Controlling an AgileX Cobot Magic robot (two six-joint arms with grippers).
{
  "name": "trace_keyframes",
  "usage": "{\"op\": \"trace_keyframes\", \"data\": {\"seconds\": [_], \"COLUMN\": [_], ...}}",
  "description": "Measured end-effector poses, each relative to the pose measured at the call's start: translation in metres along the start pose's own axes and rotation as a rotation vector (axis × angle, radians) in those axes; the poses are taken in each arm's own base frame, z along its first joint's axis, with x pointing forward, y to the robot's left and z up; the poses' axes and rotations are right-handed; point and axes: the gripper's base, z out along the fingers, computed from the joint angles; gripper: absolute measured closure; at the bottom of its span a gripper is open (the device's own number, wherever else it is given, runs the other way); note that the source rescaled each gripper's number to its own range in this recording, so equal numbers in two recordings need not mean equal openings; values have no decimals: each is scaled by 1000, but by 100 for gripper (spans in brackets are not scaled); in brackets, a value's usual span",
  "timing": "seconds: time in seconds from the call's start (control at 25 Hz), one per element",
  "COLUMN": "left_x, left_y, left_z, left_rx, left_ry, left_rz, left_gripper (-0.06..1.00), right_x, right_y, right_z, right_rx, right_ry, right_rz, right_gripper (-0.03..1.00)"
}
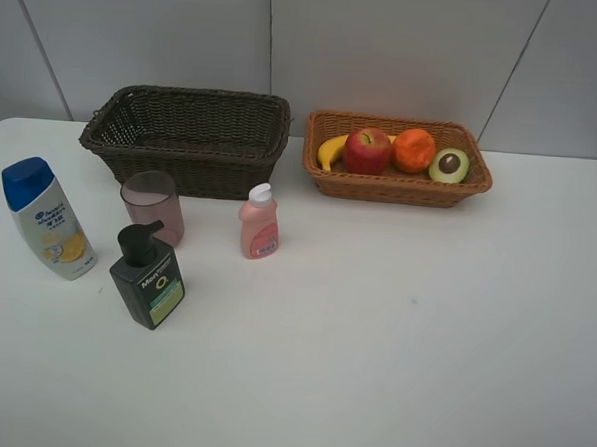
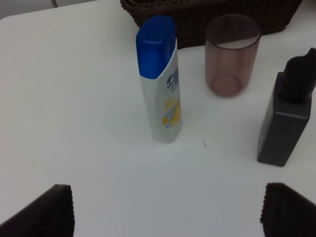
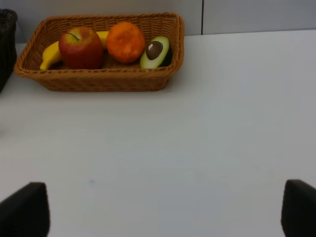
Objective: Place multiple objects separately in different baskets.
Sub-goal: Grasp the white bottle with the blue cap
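Left wrist view: the left gripper (image 2: 168,217) has its jaws wide apart and empty. The shampoo (image 2: 160,81) stands upright straight ahead of them, long axis vertical, a slim smooth plastic bottle with a glossy blue cap. To its right stand the cup (image 2: 231,54), translucent pink and open-topped, and the boxy pump bottle (image 2: 289,118), matte dark.

On the bench (image 1: 424,320) in the exterior high view, the shampoo is at 9 o'clock, the pink bottle (image 1: 260,221) nearer the centre, and the dark basket (image 1: 188,128), deep coarse wicker, at 11 o'clock. The left arm is likely nearer to all four.

The right gripper (image 3: 165,212) also has its jaws apart and empty. The tan basket (image 3: 98,81) at 1 o'clock holds the banana (image 3: 49,54), apple (image 3: 80,48), orange (image 3: 125,42) and avocado (image 3: 155,52).
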Motion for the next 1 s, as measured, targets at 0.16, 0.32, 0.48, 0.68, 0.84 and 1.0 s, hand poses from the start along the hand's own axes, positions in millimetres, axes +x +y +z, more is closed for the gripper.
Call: {"op": "trace_keyframes", "data": {"seconds": [0.16,0.32,0.48,0.68,0.84,1.0], "left_x": [0,0,0,0,0,0], "left_y": [0,0,0,0,0,0], "left_z": [0,0,0,0,0,0], "left_rx": [0,0,0,0,0,0], "left_ry": [0,0,0,0,0,0], "left_rz": [0,0,0,0,0,0], "left_gripper": [-6,-6,-6,-6,-6,-6], "right_x": [0,0,0,0,0,0], "right_y": [0,0,0,0,0,0], "right_z": [0,0,0,0,0,0], "right_rx": [0,0,0,0,0,0], "right_ry": [0,0,0,0,0,0], "right_rz": [0,0,0,0,0,0], "right_gripper": [-3,-3,-3,-3,-3,-3]}}
